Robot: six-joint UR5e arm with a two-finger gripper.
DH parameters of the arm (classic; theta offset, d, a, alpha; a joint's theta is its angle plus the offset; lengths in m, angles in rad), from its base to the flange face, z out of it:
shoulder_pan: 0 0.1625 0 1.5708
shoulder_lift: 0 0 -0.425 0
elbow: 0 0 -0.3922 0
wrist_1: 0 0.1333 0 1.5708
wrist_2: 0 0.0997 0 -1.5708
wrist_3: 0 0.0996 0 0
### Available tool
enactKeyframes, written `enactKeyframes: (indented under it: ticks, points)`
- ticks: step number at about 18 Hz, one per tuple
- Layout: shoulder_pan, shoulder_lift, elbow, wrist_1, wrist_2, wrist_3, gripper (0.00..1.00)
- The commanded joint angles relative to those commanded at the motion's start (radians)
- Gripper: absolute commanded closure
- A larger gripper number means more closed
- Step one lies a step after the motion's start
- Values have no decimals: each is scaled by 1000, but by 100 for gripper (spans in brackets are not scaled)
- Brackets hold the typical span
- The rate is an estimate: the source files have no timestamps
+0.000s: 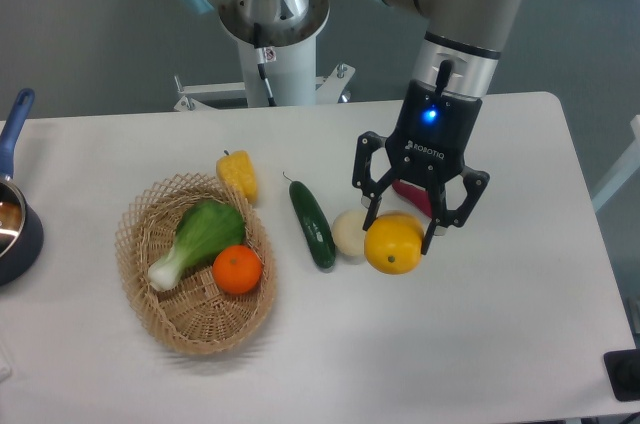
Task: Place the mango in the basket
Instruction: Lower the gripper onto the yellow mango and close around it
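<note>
Between spread gripper (401, 224) fingers, mango (393, 244)

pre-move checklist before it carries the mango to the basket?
1. Gripper straddles the mango: ok.
2. Fingers closed firmly on it: cannot tell.
3. Mango lifted off the table: cannot tell.
4. Free room in the basket, beside the orange and the leafy green vegetable: ok.
5. Low path to the basket clear: not ok, the cucumber and a pale round item lie between.
</note>
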Motion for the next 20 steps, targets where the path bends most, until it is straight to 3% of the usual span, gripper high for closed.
enactKeyframes:
  ticks: [8, 15, 20]
  points:
    - [0, 11, -21, 8, 15, 8, 78]
    - [-15, 9, -6, 2, 133, 9, 78]
    - [-80, 8, -3, -9, 262, 3, 78]
